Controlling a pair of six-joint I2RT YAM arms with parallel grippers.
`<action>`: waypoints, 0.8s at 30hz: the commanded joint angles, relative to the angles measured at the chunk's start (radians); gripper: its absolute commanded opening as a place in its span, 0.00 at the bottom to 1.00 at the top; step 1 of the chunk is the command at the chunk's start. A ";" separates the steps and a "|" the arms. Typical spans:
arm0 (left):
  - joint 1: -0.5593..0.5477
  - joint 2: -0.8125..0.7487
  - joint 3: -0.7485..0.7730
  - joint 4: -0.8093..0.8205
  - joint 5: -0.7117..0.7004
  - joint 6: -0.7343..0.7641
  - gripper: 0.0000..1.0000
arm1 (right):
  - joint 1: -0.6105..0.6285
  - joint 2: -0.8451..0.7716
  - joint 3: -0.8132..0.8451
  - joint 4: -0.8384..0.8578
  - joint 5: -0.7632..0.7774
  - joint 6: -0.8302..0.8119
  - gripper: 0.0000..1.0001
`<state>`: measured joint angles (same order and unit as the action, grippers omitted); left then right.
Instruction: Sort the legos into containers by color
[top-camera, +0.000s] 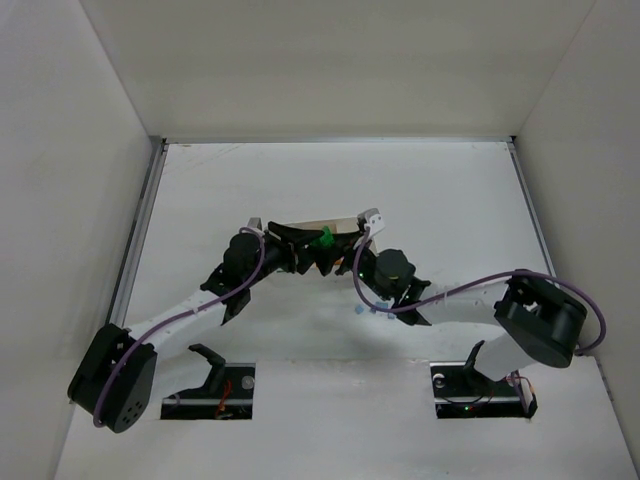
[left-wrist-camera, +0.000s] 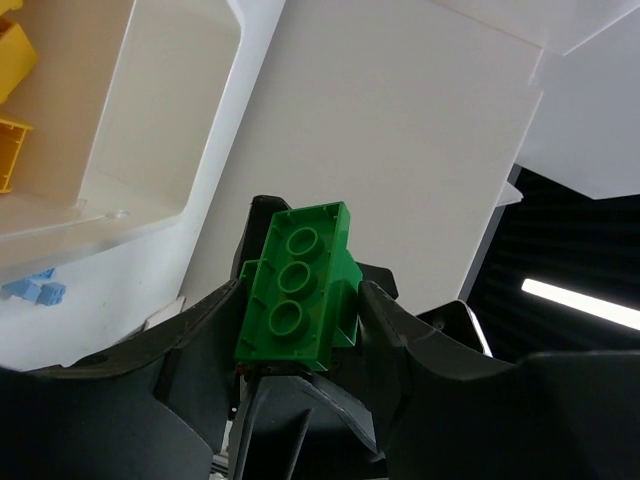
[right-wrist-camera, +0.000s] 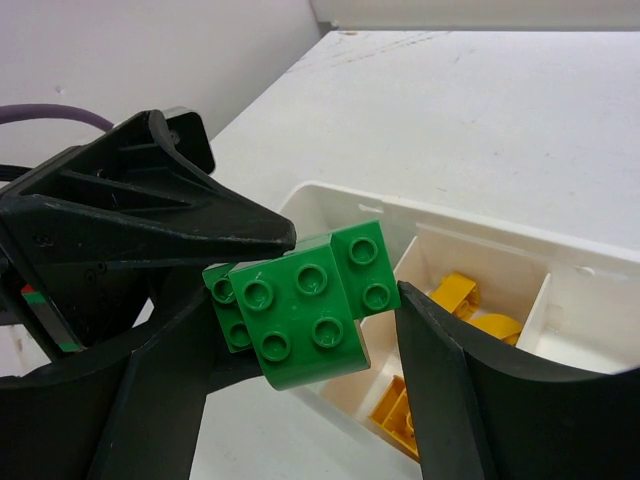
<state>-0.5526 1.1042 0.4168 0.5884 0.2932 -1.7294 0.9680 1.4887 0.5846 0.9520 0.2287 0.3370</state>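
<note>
White table (top-camera: 450, 200), matte, faintly scuffed, walled on left, far and right edges. Low white tray (top-camera: 312, 222) flat on it, midway between left and right edges, nearer far edge than near edge, mostly hidden in top view. Tiny light-blue legos (left-wrist-camera: 35, 290) loose on bare surface just outside one tray corner, clustered, not all touching. Two arm bases (top-camera: 215, 385) at near edge, left and right.
</note>
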 joint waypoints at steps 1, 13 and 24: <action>-0.016 -0.009 -0.003 0.062 0.049 -0.015 0.45 | 0.021 0.010 0.044 0.106 0.056 -0.041 0.46; 0.003 -0.017 -0.012 0.077 0.037 -0.012 0.21 | 0.048 0.028 0.041 0.120 0.072 -0.049 0.48; 0.029 -0.038 -0.050 0.107 0.003 0.005 0.11 | 0.050 0.002 0.038 0.088 0.051 -0.024 0.61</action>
<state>-0.5369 1.0977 0.3847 0.6582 0.2886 -1.7382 1.0012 1.5059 0.5869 1.0008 0.3065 0.3168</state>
